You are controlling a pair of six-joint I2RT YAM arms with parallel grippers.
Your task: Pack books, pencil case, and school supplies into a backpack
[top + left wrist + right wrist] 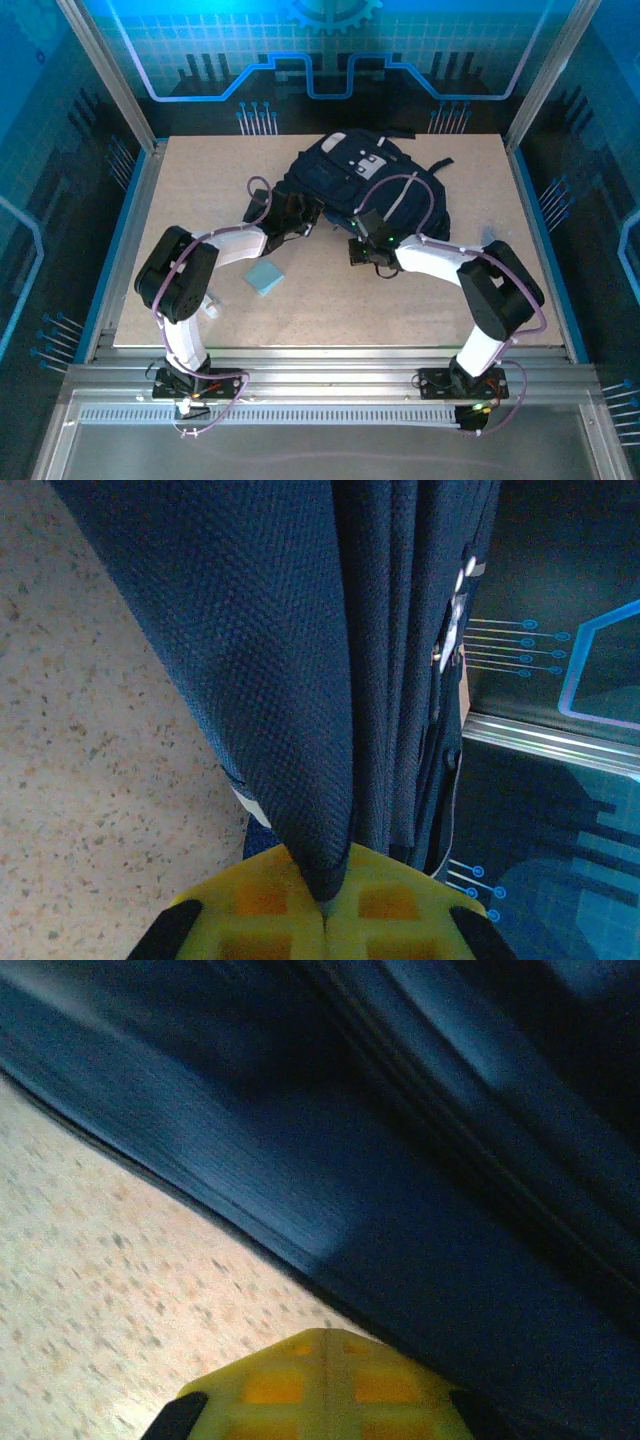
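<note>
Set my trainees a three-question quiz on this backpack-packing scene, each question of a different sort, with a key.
1. True or false: the left gripper is shut on a fold of the backpack fabric.
2. What lies loose on the table? A) black case B) light-blue pad C) green book
3. Fill in: the backpack lies toward the table's ___ edge (near/far).
Key: 1 true; 2 B; 3 far.

Backpack (pixel 352 168) far centre; pad (pixel 264 278) nearer, left, apparently apart.
</note>
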